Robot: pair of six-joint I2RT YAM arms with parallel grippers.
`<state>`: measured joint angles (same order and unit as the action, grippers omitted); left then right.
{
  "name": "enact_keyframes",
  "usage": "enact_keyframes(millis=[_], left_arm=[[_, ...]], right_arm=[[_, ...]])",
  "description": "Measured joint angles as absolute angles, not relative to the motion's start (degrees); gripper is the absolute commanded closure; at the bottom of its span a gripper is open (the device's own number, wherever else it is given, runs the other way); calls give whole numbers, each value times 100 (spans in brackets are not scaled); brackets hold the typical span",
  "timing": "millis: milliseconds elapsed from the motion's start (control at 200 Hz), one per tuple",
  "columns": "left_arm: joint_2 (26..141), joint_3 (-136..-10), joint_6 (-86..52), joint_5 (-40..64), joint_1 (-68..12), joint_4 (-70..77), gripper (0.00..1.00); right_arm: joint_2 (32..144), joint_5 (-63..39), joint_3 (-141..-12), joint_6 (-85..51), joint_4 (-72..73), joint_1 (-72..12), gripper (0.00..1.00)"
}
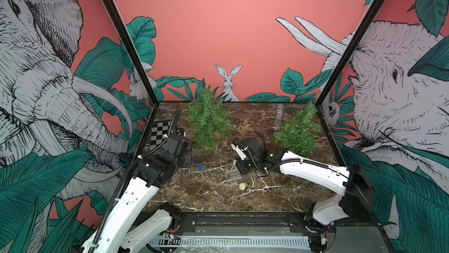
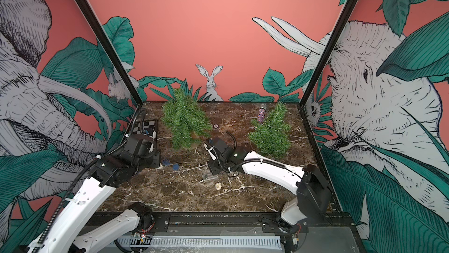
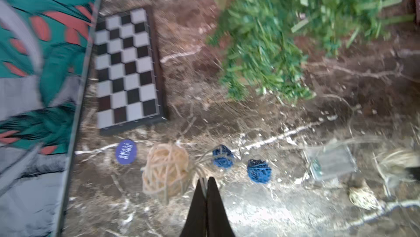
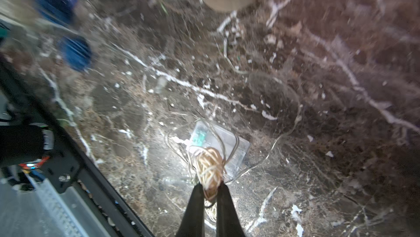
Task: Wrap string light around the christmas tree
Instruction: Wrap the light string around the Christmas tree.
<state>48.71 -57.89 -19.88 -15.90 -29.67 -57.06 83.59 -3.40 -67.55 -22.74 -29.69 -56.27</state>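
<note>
Pinching wicker ball point(image 4: 209, 172) in right gripper point(image 4: 210, 187) near battery box point(image 4: 230, 148), green board point(image 4: 198, 137) inside; clamping blurry wire point(image 3: 198, 166) with left gripper point(image 3: 206, 180)

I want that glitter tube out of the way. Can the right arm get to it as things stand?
Probably not: the right gripper is shut on a string light ball, and the right-hand tree crowds the glitter tube at the back.

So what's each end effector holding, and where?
Right end effector: string light, gripped on a beige ball. Left end effector: apparently its wire, beside a second ball.
</note>
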Motion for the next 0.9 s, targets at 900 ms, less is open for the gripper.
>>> enact_keyframes(millis=[900], left_arm=[[5441, -4591, -2447, -1343, -2967, -5153, 100]], right_arm=[[7258, 311, -9756, -1304, -4064, -4619, 95]])
